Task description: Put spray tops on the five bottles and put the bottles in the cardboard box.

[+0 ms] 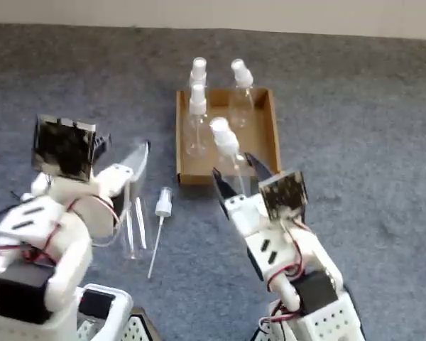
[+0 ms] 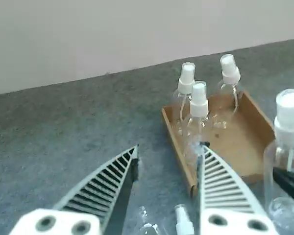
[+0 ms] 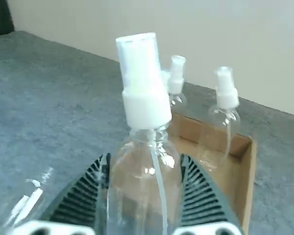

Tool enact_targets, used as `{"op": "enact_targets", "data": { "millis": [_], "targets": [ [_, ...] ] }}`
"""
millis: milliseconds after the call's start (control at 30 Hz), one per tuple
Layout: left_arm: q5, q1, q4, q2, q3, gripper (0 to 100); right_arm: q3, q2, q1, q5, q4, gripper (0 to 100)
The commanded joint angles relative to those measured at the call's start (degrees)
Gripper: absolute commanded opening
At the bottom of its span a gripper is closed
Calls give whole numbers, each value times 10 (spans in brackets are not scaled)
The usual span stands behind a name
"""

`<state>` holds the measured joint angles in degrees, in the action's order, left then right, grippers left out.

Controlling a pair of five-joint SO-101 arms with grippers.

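Note:
Three clear bottles with white spray tops [image 1: 197, 106] [image 2: 198, 103] stand in the cardboard box [image 1: 270, 135] [image 2: 235, 147] [image 3: 242, 161]. My right gripper [image 1: 236, 169] [image 3: 143, 161] is shut on a fourth capped bottle [image 1: 226, 145] [image 3: 144, 181] [image 2: 289, 147], upright over the box's front part. A fifth bottle [image 1: 131, 227] [image 2: 148, 227] lies uncapped on the carpet left of the box. A loose spray top [image 1: 162, 204] [image 2: 183, 226] with its long tube lies beside it. My left gripper [image 1: 122, 150] [image 2: 169, 149] hangs open above them.
Grey carpet [image 1: 355, 106] covers the table, with room to the right of the box and behind it. A pale wall [image 2: 112, 34] runs along the far edge. Both arm bases sit at the near edge.

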<state>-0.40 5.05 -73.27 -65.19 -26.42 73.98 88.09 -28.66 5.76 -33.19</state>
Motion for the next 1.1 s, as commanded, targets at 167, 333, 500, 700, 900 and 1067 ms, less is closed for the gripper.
{"op": "enact_targets", "data": {
  "millis": [167, 333, 500, 700, 900, 1067],
  "targets": [
    [-19, -8, 155, -135, -329, 194, -297, -355, -62, -84, 28, 5],
    [-18, 4, 152, -192, -378, 294, -385, -474, -101, -121, 29, 9],
    [-20, 54, 153, -246, -407, 294, -409, -522, -124, -121, 29, 10],
    [-20, 52, 169, -260, -444, 294, -408, -491, -125, -120, 0, 10],
    [-23, 36, 229, -260, -481, 294, -409, -438, -126, -119, -74, 10],
    [-23, 36, 230, -260, -484, 294, -407, -388, -124, -118, -95, 10]
  ]
}}
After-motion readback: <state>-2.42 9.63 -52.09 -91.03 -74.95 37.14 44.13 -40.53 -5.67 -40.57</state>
